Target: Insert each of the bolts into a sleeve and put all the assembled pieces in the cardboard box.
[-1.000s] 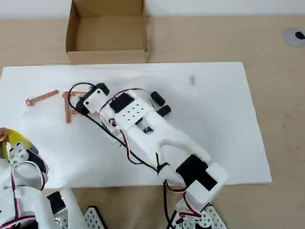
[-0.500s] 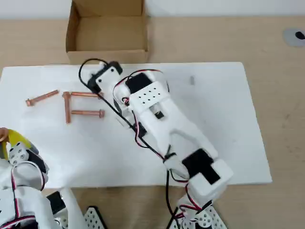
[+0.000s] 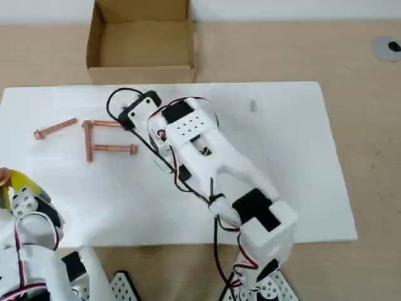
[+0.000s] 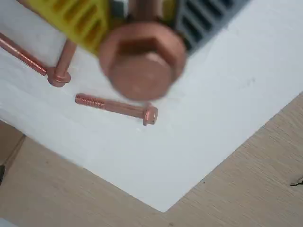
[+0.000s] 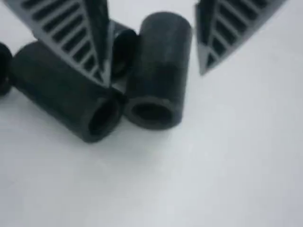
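My right gripper (image 5: 155, 74) stands open just above the white mat, its jaws on either side of an upright-lying black sleeve (image 5: 158, 71). A second black sleeve (image 5: 71, 106) lies against it, beside one finger. In the high view the right arm (image 3: 207, 157) stretches over the mat (image 3: 282, 157) and covers the sleeves. My left gripper (image 4: 142, 9) is shut on a copper bolt (image 4: 142, 59), head towards the camera; it sits at the table's near left corner (image 3: 12, 185). Several loose copper bolts (image 3: 114, 149) lie on the mat's left part.
The open cardboard box (image 3: 141, 74) stands on the wooden table just behind the mat. More bolts (image 4: 116, 106) lie near the mat's edge in the left wrist view. The mat's right half is bare.
The right arm has swung away from the bolts toward the mat's middle and now covers the two sleeves that lay beside it. The left arm has kept still.
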Action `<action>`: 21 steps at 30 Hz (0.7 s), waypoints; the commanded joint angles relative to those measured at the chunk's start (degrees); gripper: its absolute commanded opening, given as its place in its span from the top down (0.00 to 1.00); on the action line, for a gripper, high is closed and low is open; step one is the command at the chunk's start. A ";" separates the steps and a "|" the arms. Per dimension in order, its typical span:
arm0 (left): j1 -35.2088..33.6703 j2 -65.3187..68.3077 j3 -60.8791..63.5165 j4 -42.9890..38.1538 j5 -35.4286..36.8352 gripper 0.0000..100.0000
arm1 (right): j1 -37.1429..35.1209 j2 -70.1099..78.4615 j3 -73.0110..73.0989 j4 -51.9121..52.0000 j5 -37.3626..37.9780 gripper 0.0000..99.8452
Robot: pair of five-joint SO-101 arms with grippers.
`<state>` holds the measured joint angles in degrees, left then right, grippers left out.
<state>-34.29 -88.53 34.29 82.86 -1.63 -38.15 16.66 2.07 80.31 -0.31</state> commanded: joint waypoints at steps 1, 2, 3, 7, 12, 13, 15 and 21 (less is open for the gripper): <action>-0.70 -0.04 0.09 -1.23 0.09 0.99 | 1.10 0.92 0.13 -0.35 0.18 0.84; -0.70 -0.04 0.09 -1.23 0.09 0.99 | 1.10 1.45 0.13 -0.35 0.09 0.84; -0.70 -0.04 0.53 -1.23 0.09 0.99 | 1.10 1.98 0.13 -0.26 0.09 0.84; -0.70 -0.04 2.11 -1.23 0.00 0.99 | 1.10 4.26 0.13 -0.26 0.00 0.84; -0.70 -0.04 2.46 -1.23 0.00 0.99 | 1.10 7.34 -0.04 -0.62 0.00 0.84; -0.70 -0.04 2.46 -1.23 0.00 0.99 | 1.10 8.04 -0.22 -0.62 0.00 0.84; -0.70 -0.04 2.46 -1.23 0.00 0.99 | 1.10 9.19 -0.31 -0.70 0.00 0.84; -0.70 -0.04 2.46 -1.32 0.00 0.99 | 1.10 10.15 -0.31 -0.62 0.26 0.93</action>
<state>-34.29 -88.53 36.92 82.86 -1.63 -37.98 24.31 1.27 80.31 -0.40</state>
